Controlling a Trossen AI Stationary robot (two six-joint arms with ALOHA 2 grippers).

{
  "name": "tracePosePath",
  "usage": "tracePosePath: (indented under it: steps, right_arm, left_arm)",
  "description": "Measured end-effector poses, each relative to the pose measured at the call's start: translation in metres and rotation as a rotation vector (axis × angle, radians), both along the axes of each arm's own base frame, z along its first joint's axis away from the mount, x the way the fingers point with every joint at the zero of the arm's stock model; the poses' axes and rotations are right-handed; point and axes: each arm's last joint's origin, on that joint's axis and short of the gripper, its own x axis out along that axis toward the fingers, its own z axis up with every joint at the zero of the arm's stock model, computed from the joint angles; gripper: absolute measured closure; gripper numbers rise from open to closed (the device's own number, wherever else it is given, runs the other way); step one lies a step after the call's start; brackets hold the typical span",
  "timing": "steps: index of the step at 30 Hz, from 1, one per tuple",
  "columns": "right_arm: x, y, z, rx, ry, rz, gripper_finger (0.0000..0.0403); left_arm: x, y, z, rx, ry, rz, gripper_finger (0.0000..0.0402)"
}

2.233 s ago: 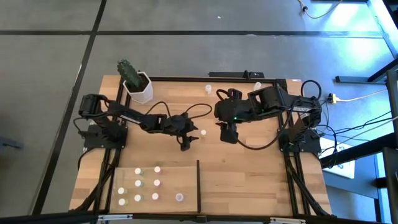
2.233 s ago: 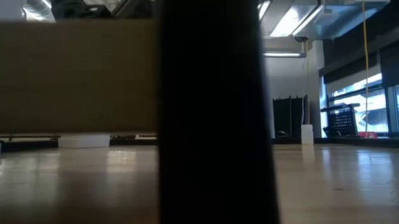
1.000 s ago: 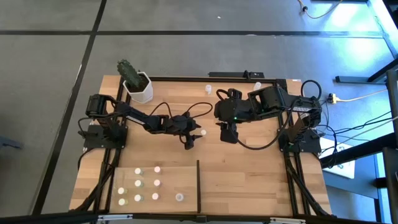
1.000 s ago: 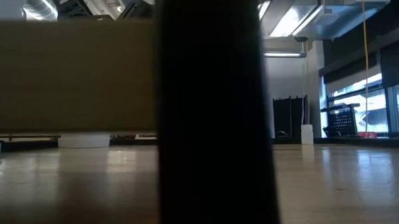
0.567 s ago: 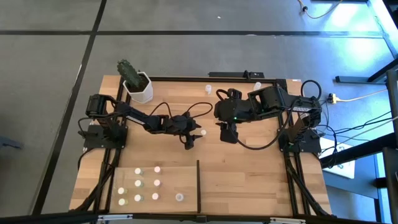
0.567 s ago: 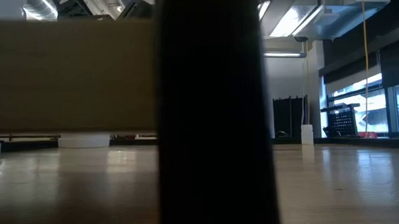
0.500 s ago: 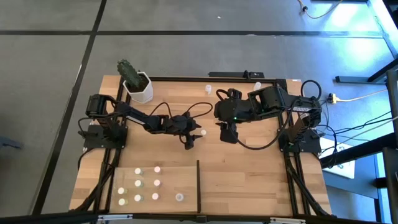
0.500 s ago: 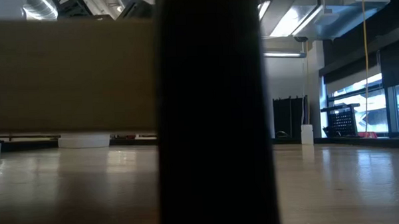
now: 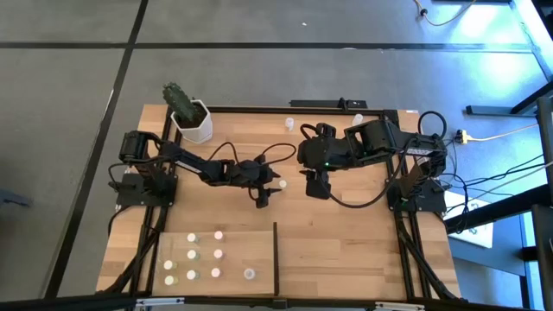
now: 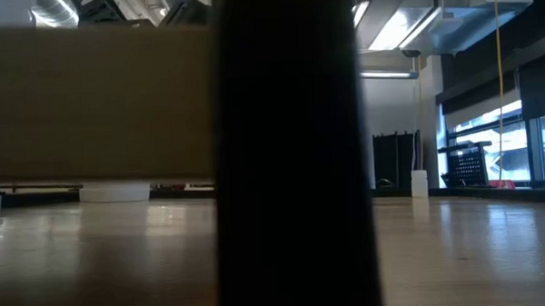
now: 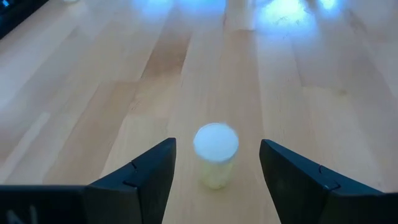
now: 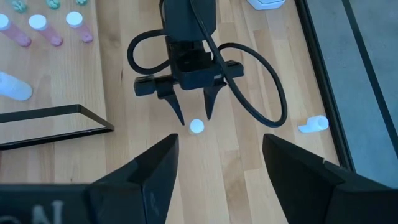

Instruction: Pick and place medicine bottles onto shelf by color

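Mid-worktop, the left gripper [image 11: 215, 180], fingers apart, straddles a small upright white-capped bottle [image 11: 216, 155], likely light, rigid and tippy, best pinched low on its body.

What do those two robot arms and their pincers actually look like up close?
Both arms are matte black, built of jointed segments, with black cables looping loosely beside them. The left gripper ends in two tapered, pointed black fingers under a boxy block. The right gripper has the same broad, wedge-shaped dark fingers.
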Motion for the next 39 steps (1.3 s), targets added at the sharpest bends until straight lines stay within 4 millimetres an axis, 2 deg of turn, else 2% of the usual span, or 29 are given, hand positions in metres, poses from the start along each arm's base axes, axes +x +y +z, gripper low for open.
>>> tracePosePath:
  steps: [4,10,17,30,39]
  right_arm:
    - [0.0,0.0,0.0,0.0,-0.001,0.0,0.0169]
    - [0.0,0.0,0.0,0.003,-0.003,-0.001,0.0169]
    - [0.0,0.0,0.0,0.003,-0.005,0.0,0.0169]
    - [0.001,0.0,0.001,0.005,-0.016,0.0,0.0169]
    - [0.002,0.0,0.001,0.004,-0.028,-0.001,0.0169]
  left_arm:
    - [0.004,0.0,-0.001,0.008,-0.035,-0.031,0.0176]
    - [0.005,-0.002,-0.016,0.005,0.012,-0.031,0.0176]
    - [0.008,-0.002,-0.012,0.018,-0.038,-0.024,0.0176]
    - [0.008,-0.002,-0.014,0.014,-0.031,-0.021,0.0176]
    - [0.007,0.01,-0.013,0.006,-0.037,0.014,0.0176]
